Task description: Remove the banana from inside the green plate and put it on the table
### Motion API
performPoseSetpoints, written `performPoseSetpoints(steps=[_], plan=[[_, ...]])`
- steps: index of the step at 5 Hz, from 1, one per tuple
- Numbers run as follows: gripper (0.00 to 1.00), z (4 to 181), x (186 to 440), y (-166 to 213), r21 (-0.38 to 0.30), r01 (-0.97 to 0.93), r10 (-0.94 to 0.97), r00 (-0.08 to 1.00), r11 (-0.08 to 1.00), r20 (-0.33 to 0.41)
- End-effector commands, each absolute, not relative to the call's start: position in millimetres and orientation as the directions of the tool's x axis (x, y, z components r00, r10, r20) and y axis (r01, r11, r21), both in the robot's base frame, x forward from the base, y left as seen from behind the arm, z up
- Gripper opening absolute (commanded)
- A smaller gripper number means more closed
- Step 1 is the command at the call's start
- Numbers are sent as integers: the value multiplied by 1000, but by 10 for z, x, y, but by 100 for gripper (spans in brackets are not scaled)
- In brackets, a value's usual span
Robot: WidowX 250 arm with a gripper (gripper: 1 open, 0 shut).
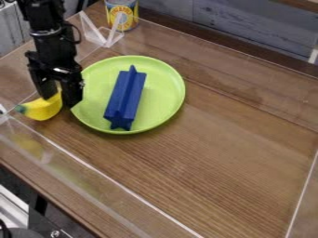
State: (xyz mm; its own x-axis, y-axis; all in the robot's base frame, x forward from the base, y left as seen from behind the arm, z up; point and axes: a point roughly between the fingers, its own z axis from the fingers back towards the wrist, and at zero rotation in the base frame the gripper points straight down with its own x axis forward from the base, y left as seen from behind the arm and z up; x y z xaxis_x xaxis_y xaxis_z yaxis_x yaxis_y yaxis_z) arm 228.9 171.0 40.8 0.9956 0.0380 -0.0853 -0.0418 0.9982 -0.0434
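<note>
The small yellow banana (41,111) lies on the brown wood-grain table (211,158), just left of the green plate (162,84) and outside its rim. My gripper (59,94) points down directly above and behind the banana, its black fingers spread open with the banana's upper end between them. Its right finger stands at the plate's left rim. Part of the banana is hidden behind the fingers. A long blue ridged block (123,94) lies in the middle of the plate.
A yellow can (121,14) stands at the back of the table beside a clear plastic piece (97,33). Clear edge strips (74,172) run along the table's front and right sides.
</note>
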Motion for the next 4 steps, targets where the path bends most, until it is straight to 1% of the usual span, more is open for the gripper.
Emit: performPoseSetpoints(steps=[1, 3, 4], plan=[[100, 464, 2324, 1855, -34, -55, 52, 996, 998, -77], [100, 636, 2233, 2089, -44, -109, 105, 991, 993, -85], [100, 721, 2211, 2092, -42, -115, 112, 991, 992, -78]])
